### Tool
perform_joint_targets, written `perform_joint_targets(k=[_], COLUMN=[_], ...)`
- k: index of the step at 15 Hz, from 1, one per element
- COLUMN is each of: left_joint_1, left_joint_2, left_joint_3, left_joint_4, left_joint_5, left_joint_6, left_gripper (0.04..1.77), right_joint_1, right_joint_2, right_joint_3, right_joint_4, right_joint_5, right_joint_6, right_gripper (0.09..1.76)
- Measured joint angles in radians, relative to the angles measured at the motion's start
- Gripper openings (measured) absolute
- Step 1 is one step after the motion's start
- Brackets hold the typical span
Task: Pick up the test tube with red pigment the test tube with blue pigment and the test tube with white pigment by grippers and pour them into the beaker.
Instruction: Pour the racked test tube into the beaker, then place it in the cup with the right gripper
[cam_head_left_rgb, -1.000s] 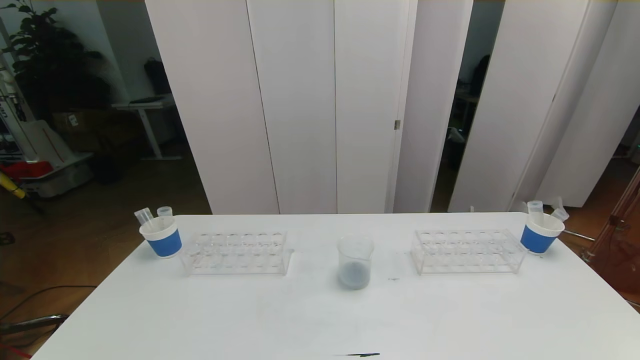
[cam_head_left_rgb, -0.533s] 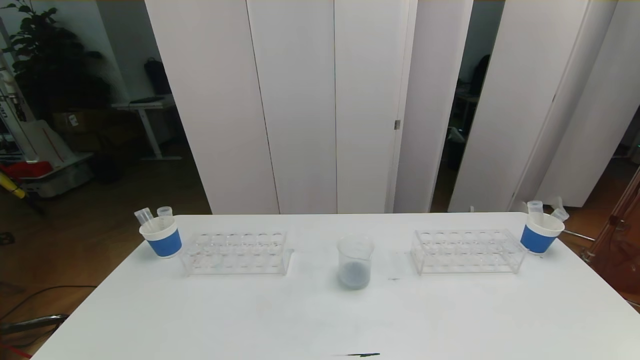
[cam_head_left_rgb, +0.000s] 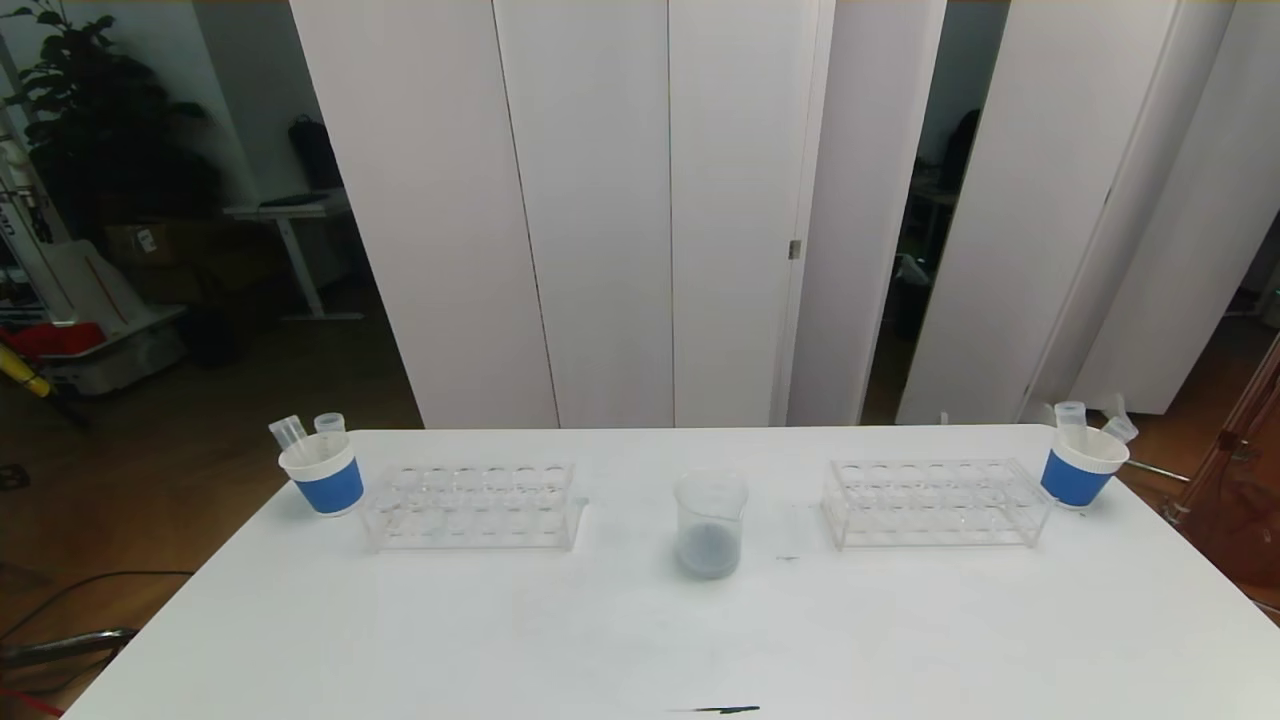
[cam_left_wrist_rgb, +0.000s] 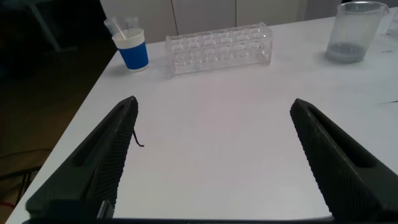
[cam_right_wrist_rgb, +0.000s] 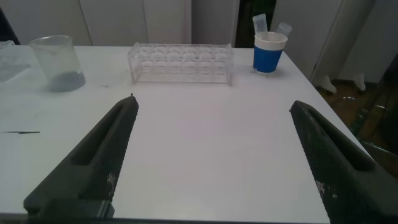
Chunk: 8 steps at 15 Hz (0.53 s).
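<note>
- head view: the beaker (cam_head_left_rgb: 710, 524) stood near the middle of the table (cam_head_left_rgb: 640, 640), with a greyish pool already at its bottom. at its 9 o'clock lay the left rack (cam_head_left_rgb: 472, 505), at its 3 o'clock the right rack (cam_head_left_rgb: 935, 502); both racks looked empty. beyond each rack stood a blue cup, the left cup (cam_head_left_rgb: 325, 475) and the right cup (cam_head_left_rgb: 1080, 470), each with two clear tubes leaning in it. no coloured liquid could be made out in those tubes, so i could not tell the blue or white one apart. neither arm showed here.
- left wrist view: the left gripper (cam_left_wrist_rgb: 214, 162) hung over the near edge of the table with its jaws spread wide and nothing between them. the left rack (cam_left_wrist_rgb: 219, 48) sat far off at 12, the left cup toward 11 o'clock, the beaker (cam_left_wrist_rgb: 353, 32) toward 1 o'clock.
- right wrist view: the right gripper (cam_right_wrist_rgb: 214, 162) hung likewise, wide open and empty. the beaker (cam_right_wrist_rgb: 57, 62) lay toward 10 o'clock, the right rack (cam_right_wrist_rgb: 181, 62) at 12, the right cup (cam_right_wrist_rgb: 268, 53) toward 1 o'clock.
- judgement: the pouring looked done, with the emptied tubes put in the cups; if anything remained, i could not see it.
</note>
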Motion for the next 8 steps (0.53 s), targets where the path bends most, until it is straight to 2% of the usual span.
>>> perform_joint_targets(k=[8], left_joint_1=[0.0], left_joint_2=[0.0], left_joint_3=[0.0], left_joint_4=[0.0], left_joint_5=[0.0], left_joint_6=[0.0], left_gripper=[1.75], right_joint_1=[-0.001], right_joint_2=[0.0], right_joint_3=[0.002], right_joint_4=[0.0], right_joint_5=[0.0], right_joint_6=[0.0], right_gripper=[1.75])
